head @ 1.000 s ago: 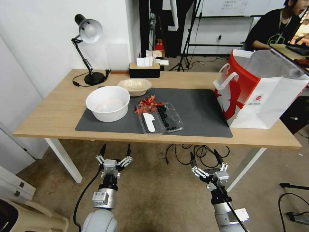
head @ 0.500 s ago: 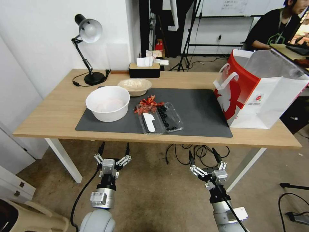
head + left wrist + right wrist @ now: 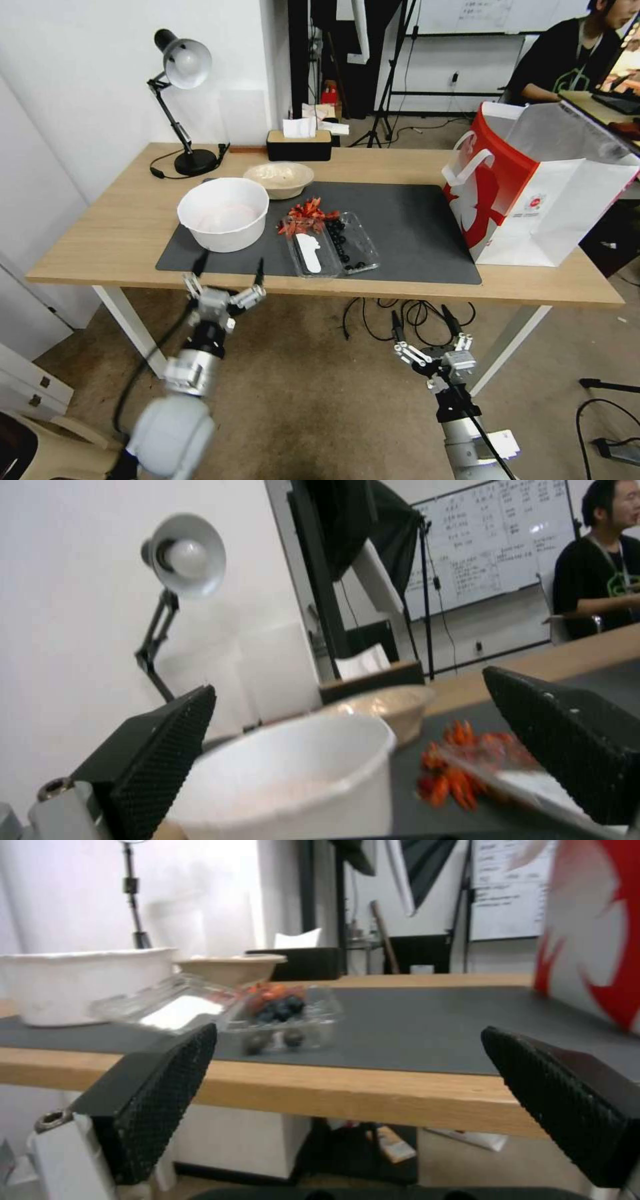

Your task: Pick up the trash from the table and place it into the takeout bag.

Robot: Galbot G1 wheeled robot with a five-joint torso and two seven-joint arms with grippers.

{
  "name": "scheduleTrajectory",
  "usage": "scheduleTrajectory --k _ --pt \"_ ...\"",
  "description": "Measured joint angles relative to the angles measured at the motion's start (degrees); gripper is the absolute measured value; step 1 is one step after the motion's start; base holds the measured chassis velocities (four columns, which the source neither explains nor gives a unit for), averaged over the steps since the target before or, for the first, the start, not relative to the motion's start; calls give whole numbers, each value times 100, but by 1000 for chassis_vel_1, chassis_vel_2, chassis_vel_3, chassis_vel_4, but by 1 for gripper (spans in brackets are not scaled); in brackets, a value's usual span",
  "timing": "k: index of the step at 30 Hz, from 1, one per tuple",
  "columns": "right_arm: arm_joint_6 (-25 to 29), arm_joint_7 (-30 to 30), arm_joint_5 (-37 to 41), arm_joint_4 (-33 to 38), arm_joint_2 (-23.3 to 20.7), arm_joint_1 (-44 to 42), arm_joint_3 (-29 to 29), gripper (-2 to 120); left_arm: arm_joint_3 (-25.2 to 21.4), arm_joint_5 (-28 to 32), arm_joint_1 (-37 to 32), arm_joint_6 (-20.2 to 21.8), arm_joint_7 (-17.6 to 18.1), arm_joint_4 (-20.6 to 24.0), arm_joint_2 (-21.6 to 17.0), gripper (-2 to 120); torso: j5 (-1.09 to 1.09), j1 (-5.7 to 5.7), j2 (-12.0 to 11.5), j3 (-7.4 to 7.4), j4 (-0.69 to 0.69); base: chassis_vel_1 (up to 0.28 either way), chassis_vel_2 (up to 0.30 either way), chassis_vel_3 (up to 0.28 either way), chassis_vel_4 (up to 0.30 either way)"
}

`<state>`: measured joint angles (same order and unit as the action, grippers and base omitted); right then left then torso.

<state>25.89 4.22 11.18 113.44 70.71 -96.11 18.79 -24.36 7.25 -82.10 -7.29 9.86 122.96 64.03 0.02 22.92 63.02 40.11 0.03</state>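
Your left gripper [image 3: 229,269], fingers spread, at the mat's [image 3: 413,227] near-left edge, large white bowl [image 3: 223,213] just ahead blocking the shallow beige bowl [image 3: 279,179] behind, berry tray [image 3: 331,245] mid-mat, right gripper [image 3: 424,323] spread below the mat's front, takeout bag [image 3: 533,187] upright on the mat's right end.

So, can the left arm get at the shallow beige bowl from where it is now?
Probably not directly: the left gripper sits open at the table's near edge, and the large white bowl stands between it and the shallow beige bowl.
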Motion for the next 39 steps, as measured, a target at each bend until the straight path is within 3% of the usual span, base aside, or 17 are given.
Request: scheduleTrajectory --k 5,6,11,13,14,16,17,18,20,21,22,25,26,33,34,37,39 --pt "-47 -22 -3 17 12 14 -14 100 70 718 990 311 -81 -267 -731 100 -4 1 0 1 -4 0 0 0 0" --pt "-87 -24 -5 26 14 39 -12 100 195 1098 1432 493 -103 -450 -1049 100 -4 1 0 1 -5 0 0 0 0" --pt "-188 -27 -5 -12 12 135 -42 100 448 1579 2180 662 -199 -794 -1564 100 -3 1 0 1 1 0 0 0 0" --pt "-241 -34 -23 -56 72 162 -56 100 937 2188 3234 840 -277 -1207 -1930 100 -2 0 0 1 -3 0 0 0 0" --pt "-241 -34 -23 -56 72 162 -56 100 937 2188 3234 840 -277 -1207 -1930 100 -2 0 0 1 -3 0 0 0 0" --pt "-277 -38 -54 -64 129 164 -62 100 1340 2497 3897 922 -319 -1504 -2025 100 -1 1 0 1 -5 0 0 0 0" --pt "-312 -43 -88 -66 173 166 -63 100 1759 2658 4434 1024 -373 -1737 -2036 100 -5 1 0 1 -3 0 0 0 0" --pt "-312 -43 -88 -66 173 166 -63 100 1759 2658 4434 1024 -373 -1737 -2036 100 -5 1 0 1 -3 0 0 0 0" --pt "-353 -44 -110 -68 223 174 -58 100 2265 2743 5030 1152 -445 -1990 -1991 100 -1 1 0 1 -1 0 0 0 0" --pt "-388 -44 -121 -68 257 183 -55 100 2752 2766 5515 1228 -506 -2235 -1890 100 -1 0 0 0 -2 0 0 0 0" --pt "-388 -44 -121 -68 257 183 -55 100 2752 2766 5515 1228 -506 -2235 -1890 100 -1 0 0 0 -2 0 0 0 0" --pt "-461 -44 -145 -47 328 186 -48 100 3622 2692 6319 1268 -680 -2812 -1575 100 1 1 0 1 -4 0 0 0 0" --pt "-461 -44 -145 -47 328 186 -48 100 3622 2692 6319 1268 -680 -2812 -1575 100 1 1 0 1 -4 0 0 0 0" --pt "-517 -44 -190 -33 463 180 -35 100 4908 2367 7196 1363 -901 -3738 -855 100 -2 1 0 1 -5 0 0 0 0" --pt "-517 -44 -190 -33 463 180 -35 100 4908 2367 7196 1363 -901 -3738 -855 100 -2 1 0 1 -5 0 0 0 0" --pt "-524 -47 -241 -32 563 182 -79 100 5643 1887 7709 1441 -1261 -4253 -786 100 -2 1 0 1 -2 0 0 0 0" --pt "-524 -47 -251 -34 581 187 -93 100 5771 1829 7804 1452 -1325 -4333 -789 100 -2 1 0 1 -1 0 0 0 0"
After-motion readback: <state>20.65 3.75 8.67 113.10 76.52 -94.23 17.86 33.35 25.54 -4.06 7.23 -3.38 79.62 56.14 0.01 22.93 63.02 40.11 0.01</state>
